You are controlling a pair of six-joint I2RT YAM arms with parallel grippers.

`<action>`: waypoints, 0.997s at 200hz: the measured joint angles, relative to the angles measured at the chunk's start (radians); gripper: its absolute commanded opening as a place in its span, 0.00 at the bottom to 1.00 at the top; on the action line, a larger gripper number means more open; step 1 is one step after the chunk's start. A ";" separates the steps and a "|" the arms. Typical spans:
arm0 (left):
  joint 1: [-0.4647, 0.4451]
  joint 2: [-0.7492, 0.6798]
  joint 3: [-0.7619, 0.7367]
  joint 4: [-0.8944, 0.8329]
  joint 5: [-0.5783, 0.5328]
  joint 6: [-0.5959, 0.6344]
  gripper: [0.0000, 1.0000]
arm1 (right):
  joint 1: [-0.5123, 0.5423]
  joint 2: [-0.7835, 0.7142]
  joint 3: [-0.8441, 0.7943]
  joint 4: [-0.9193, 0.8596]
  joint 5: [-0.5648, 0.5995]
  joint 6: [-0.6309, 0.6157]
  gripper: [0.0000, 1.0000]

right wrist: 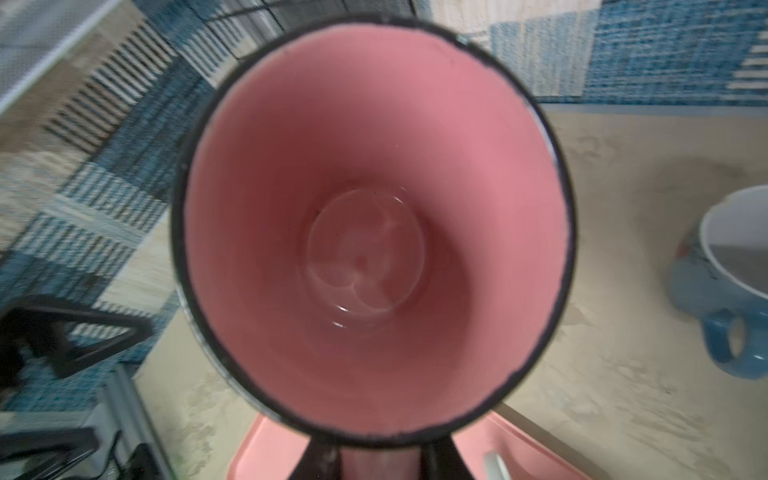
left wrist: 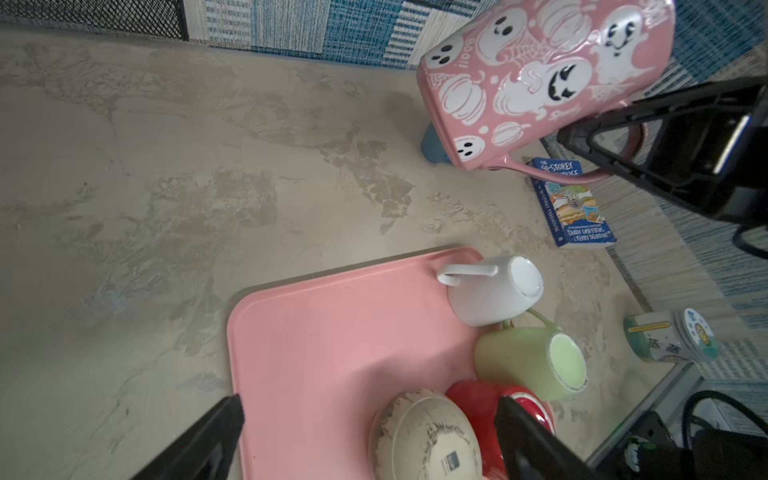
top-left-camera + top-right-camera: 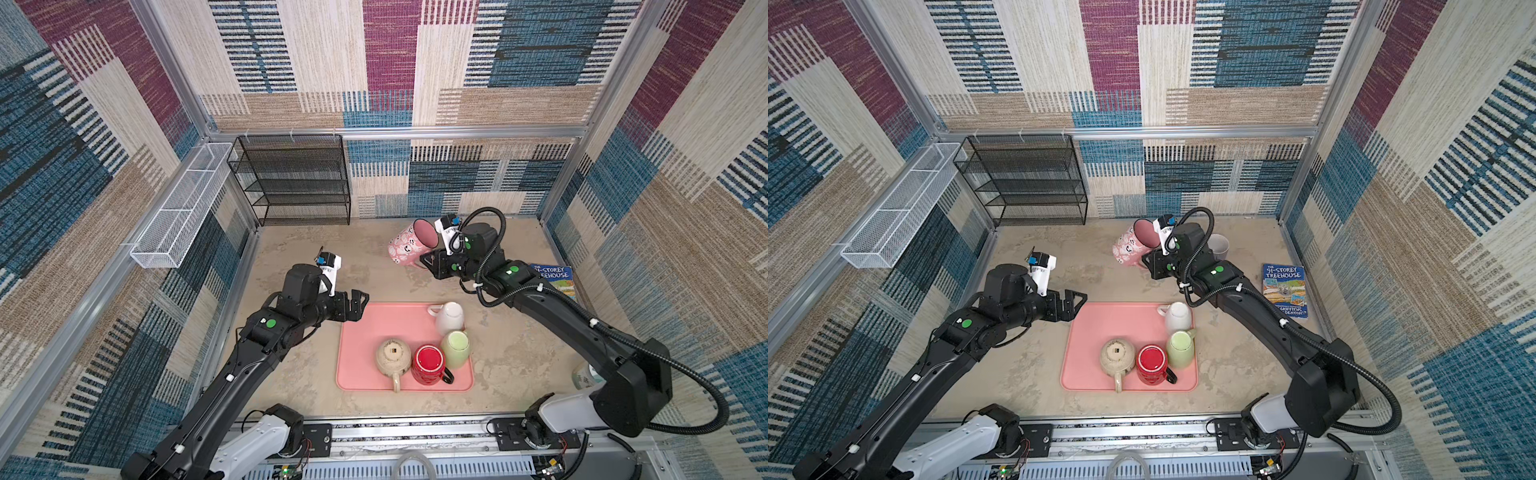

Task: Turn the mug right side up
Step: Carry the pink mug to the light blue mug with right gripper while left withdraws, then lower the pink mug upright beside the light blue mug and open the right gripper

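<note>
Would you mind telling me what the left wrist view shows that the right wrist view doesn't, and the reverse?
Left wrist only: the ghost-patterned outside of the pink mug, the upside-down white mug, green mug, red mug and beige mug on the pink tray, and the book. Right wrist only: the pink mug's empty inside and the open mouth of the blue mug. Both: the pink mug's handle in the shut right gripper, and part of the pink tray.

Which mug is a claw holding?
The pink ghost mug, gripped by its handle in the right claw; white, green, red and beige mugs rest on the tray.
</note>
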 measured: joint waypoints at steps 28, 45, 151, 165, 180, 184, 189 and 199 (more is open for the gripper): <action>-0.003 0.014 0.034 -0.068 -0.029 0.042 1.00 | 0.000 0.085 0.047 -0.081 0.124 -0.030 0.00; -0.003 0.013 0.045 -0.097 -0.048 0.071 0.99 | -0.001 0.142 0.077 -0.103 0.185 -0.039 0.00; -0.003 0.032 -0.013 -0.122 -0.105 0.137 0.99 | -0.001 0.452 0.286 -0.163 0.432 -0.086 0.00; -0.003 0.036 -0.018 -0.122 -0.106 0.140 1.00 | -0.002 0.484 0.308 -0.163 0.452 -0.094 0.00; -0.002 0.038 -0.021 -0.122 -0.106 0.141 0.99 | -0.009 0.517 0.341 -0.178 0.466 -0.102 0.00; -0.002 0.038 -0.021 -0.122 -0.106 0.141 1.00 | -0.010 0.523 0.347 -0.179 0.467 -0.104 0.00; -0.002 0.039 -0.022 -0.122 -0.106 0.141 1.00 | -0.014 0.531 0.354 -0.179 0.467 -0.106 0.00; -0.002 0.040 -0.022 -0.122 -0.106 0.141 1.00 | -0.022 0.542 0.363 -0.179 0.470 -0.109 0.00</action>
